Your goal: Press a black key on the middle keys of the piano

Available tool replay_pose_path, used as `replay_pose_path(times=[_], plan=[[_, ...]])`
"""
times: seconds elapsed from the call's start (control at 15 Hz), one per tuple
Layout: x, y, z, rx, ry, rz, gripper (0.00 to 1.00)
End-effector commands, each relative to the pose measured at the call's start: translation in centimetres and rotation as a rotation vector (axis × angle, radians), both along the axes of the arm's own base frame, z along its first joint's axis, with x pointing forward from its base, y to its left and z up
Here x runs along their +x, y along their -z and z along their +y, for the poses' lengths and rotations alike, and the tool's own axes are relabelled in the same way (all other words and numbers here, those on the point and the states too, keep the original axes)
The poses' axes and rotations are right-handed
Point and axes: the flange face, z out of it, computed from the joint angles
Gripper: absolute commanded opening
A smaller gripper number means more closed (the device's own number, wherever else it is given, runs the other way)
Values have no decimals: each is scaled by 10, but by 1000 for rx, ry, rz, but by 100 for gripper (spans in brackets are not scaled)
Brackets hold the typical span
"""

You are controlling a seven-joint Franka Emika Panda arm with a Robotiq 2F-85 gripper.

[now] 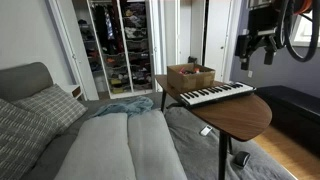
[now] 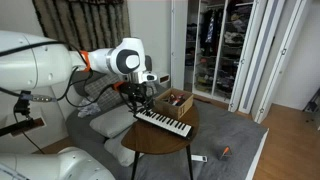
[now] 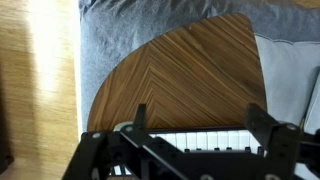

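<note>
Where wrist view crops piano [image 3: 210, 138], exterior view adds box [image 1: 190, 76] beside it.

Exterior view: set low beside the bed [image 1: 120, 140], at middle distance, facing the closet [image 1: 120, 40]. The table [image 1: 240, 118] lies right of centre, with my gripper [image 1: 256, 52] above its far right edge.
Exterior view: set behind my arm [image 2: 40, 60], farther off, looking down across the table [image 2: 150, 143] toward the closet doors [image 2: 225, 50].
Wrist view: close, looking straight down past my fingers [image 3: 141, 118] at the table's [image 3: 180, 70] rounded edge.
Shared: both exterior views hold table, piano [image 1: 215, 95] and box [image 1: 190, 76]. All three hold the piano keys [image 3: 205, 140] and tabletop.
</note>
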Motion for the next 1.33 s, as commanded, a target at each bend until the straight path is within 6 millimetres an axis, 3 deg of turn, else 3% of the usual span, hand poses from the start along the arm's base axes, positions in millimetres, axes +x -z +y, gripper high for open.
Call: replay_pose_path(times=[0.0,0.2,0.73,0.8,0.87,1.0,1.27], plan=[[0,-1,0,0,0,1,100],[0,-1,0,0,0,1,100],[94,44,32,-12,-193,-4,100],[105,49,32,-14,-211,-3,95],[115,53,32,-12,-231,-4,72],[131,61,31,-15,-250,10,69],[154,72,27,-7,-271,22,40]])
